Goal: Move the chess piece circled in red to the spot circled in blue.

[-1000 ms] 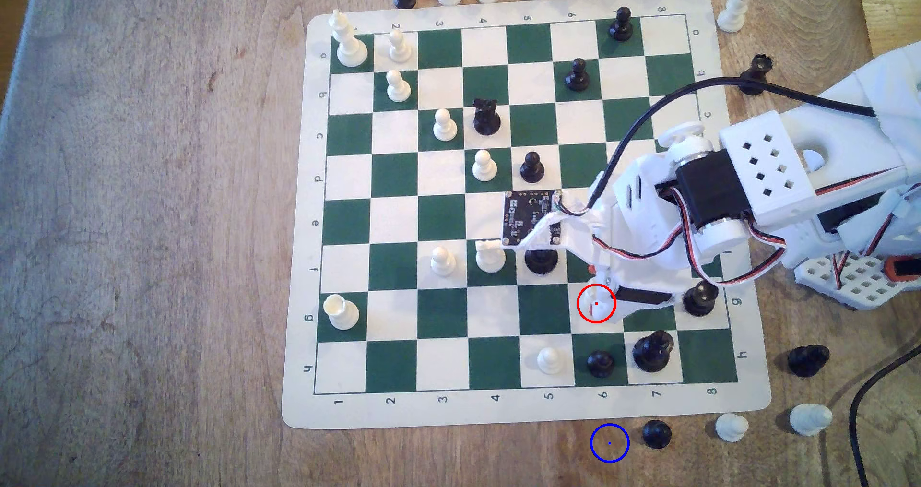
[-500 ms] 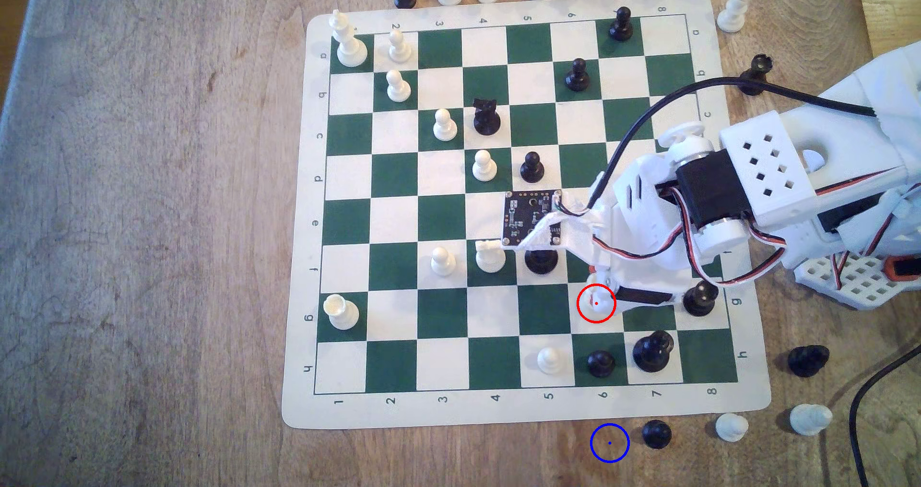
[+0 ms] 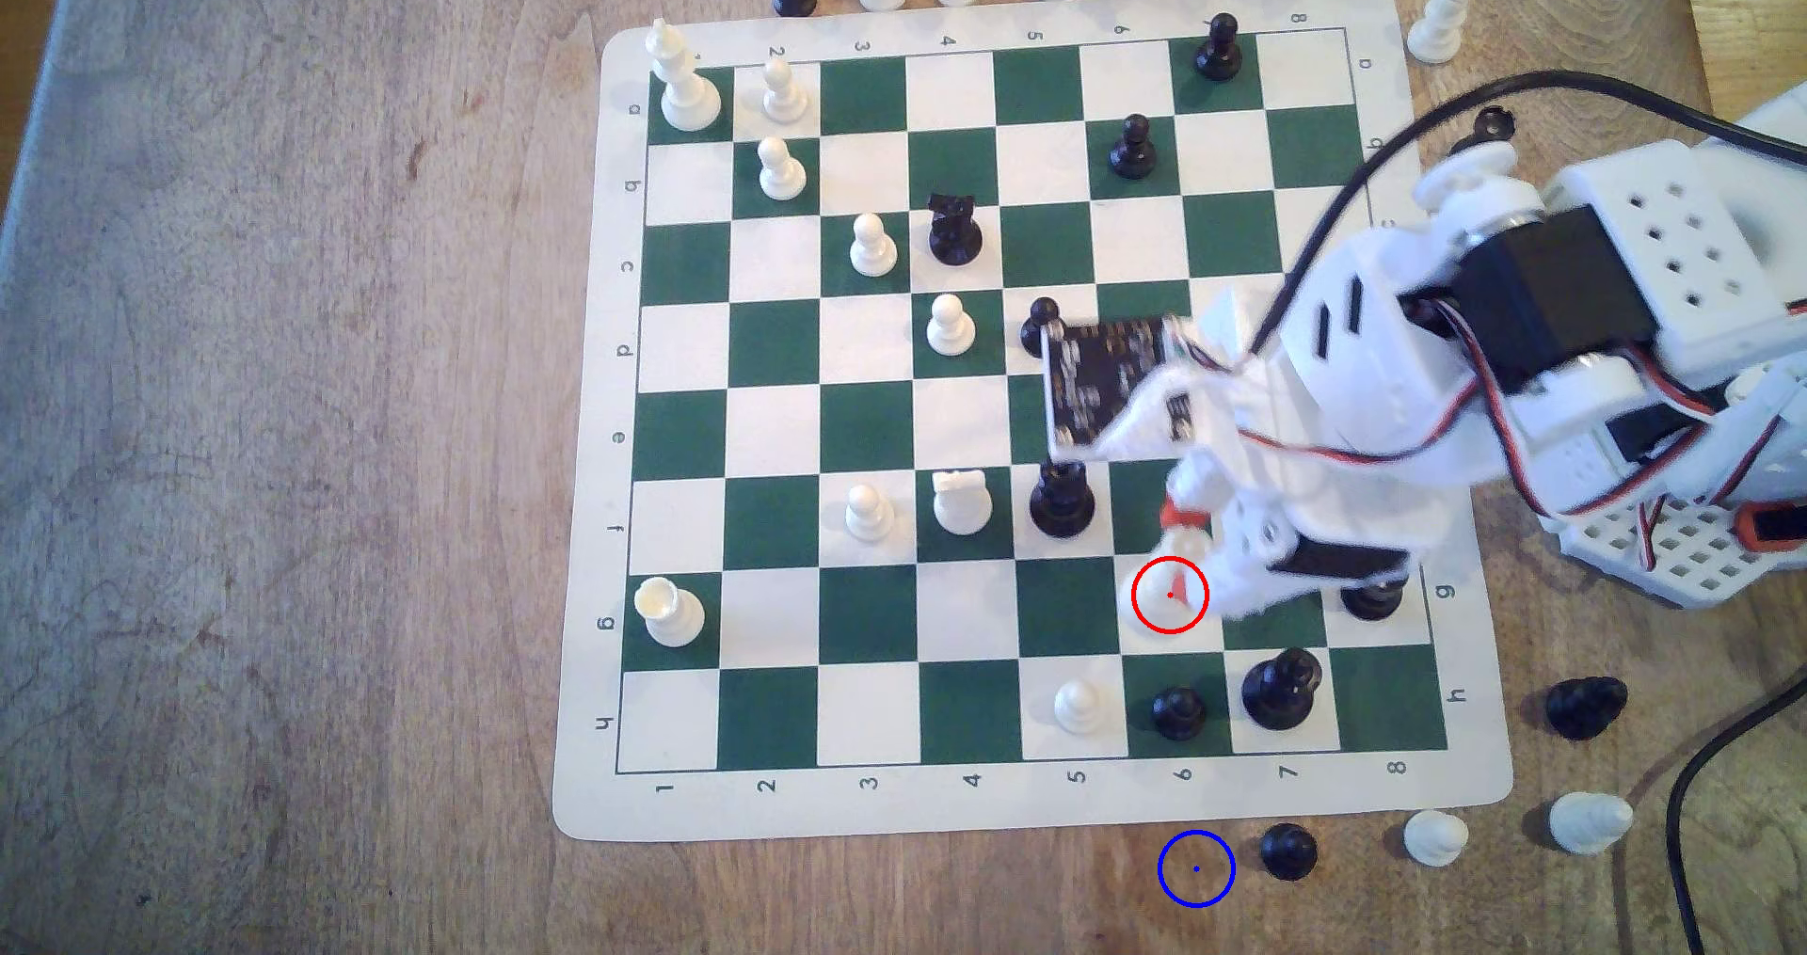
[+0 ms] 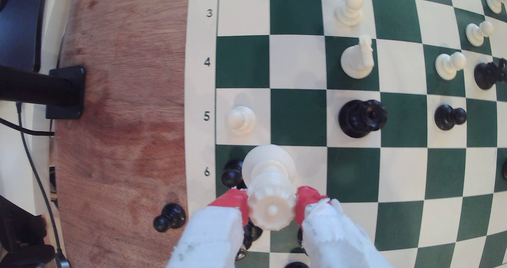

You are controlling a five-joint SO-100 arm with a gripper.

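The chess piece (image 3: 1160,607), cream-white with a crown-like top, hangs above the red ring on the board's g row, column 6. My gripper (image 3: 1181,554) is shut on its head, one red-tipped finger on each side. In the wrist view the chess piece (image 4: 270,174) is pinched between the red fingertips (image 4: 233,202) and leans; its base is clear of the board. The spot (image 3: 1211,882), bare wood in a blue ring, lies just off the near edge of the board (image 3: 880,808), below column 6.
A black pawn (image 3: 1178,711), a larger black piece (image 3: 1281,689) and a white pawn (image 3: 1079,706) stand in the h row between the piece and the spot. A black pawn (image 3: 1288,850) sits right beside the blue ring. Two white pieces (image 3: 1434,836) lie further towards the exterior view's right.
The arm's wrist and camera board have swung up and towards the exterior view's right. The fingers stay closed on the piece above the red ring.
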